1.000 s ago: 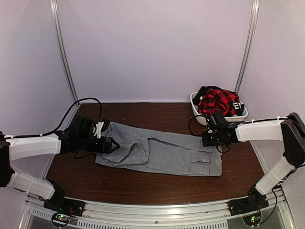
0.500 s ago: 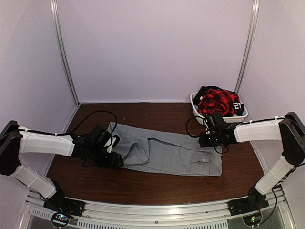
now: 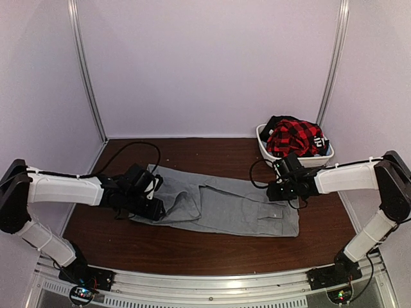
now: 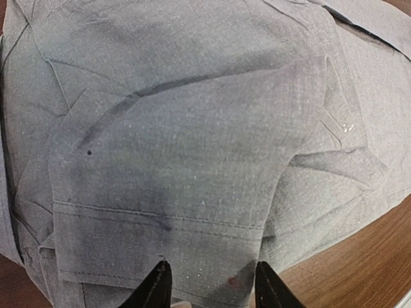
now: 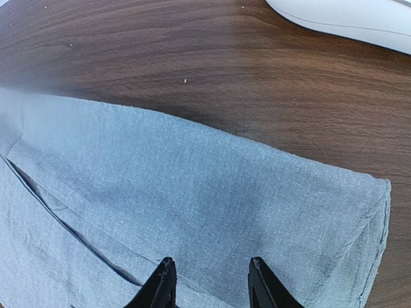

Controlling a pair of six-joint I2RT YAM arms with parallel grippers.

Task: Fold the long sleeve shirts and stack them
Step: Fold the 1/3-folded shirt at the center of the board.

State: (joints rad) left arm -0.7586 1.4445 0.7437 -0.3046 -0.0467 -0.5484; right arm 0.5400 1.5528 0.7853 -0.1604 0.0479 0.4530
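Item: grey shirt [image 3: 218, 205], long-sleeved, lying flat on the brown table [image 3: 192, 247] at mid-depth, partly folded into a long band. Long axis: left to right, the left end a little farther back than the right. A pocket shows near the right end. Left gripper [image 3: 154, 208]: low over the shirt's left end at its near side. In the wrist view its tips [image 4: 209, 285] stand partly apart at a stitched hem, flat cloth showing between them and no fold visibly pinched. The rest of the shirt runs off to its right. Right gripper [image 3: 273, 190]: low over the far edge near the right end, its tips [image 5: 209, 282] likewise partly apart above flat cloth and holding nothing that shows. The shirt's corner lies just right of the fingers, and bare wood lies beyond the edge. Each arm is nearer its own end, so a fold along the long axis would probably start from these two ends. Also present: white basket [image 3: 263, 144] at the far right, apart from the grey shirt, holding a red plaid shirt [image 3: 292, 136] and dark garments.
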